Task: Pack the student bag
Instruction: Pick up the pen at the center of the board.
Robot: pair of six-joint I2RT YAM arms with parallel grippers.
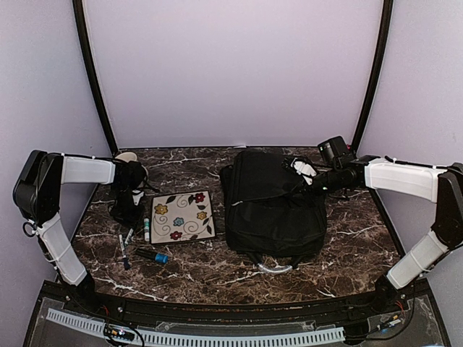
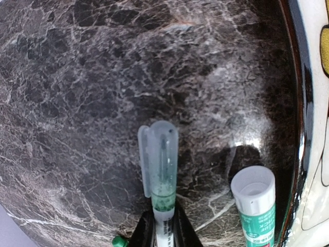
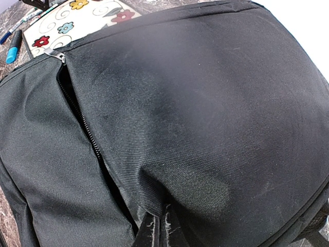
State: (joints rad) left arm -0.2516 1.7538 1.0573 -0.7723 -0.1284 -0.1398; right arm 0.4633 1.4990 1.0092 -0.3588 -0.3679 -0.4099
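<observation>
Lying flat to the right of the worktop's (image 1: 347,249) middle, the student bag (image 1: 271,210) is seen from above with its grey loop handle (image 1: 273,268) turned toward the near edge. The right gripper (image 1: 312,182) is set against the bag's far right part. A floral board (image 1: 182,215) lies just beside the bag, on its left. Toward the left edge, the left gripper (image 1: 129,211) is pointed down at the worktop. A glue stick (image 1: 146,229) lies just beside it, and a blue-capped marker (image 1: 153,255) lies closer to the near edge.

From the left wrist, a pen (image 2: 160,164) with a clear cap and a green band is seen pinched by its barrel between the two dark fingers (image 2: 144,234), which are pressed to it on either side. Whether the pen is lifted cannot be told. The glue stick is to its right, apart from it, with the board's dark rim beyond.

From the right wrist, black bag fabric fills nearly everything. A zipper (image 3: 77,113) is parted in a long slit, its metal pull (image 3: 57,54) at the far end. The right gripper's fingers are pressed together on a fold of that fabric. The board and the marker are glimpsed past the bag.
</observation>
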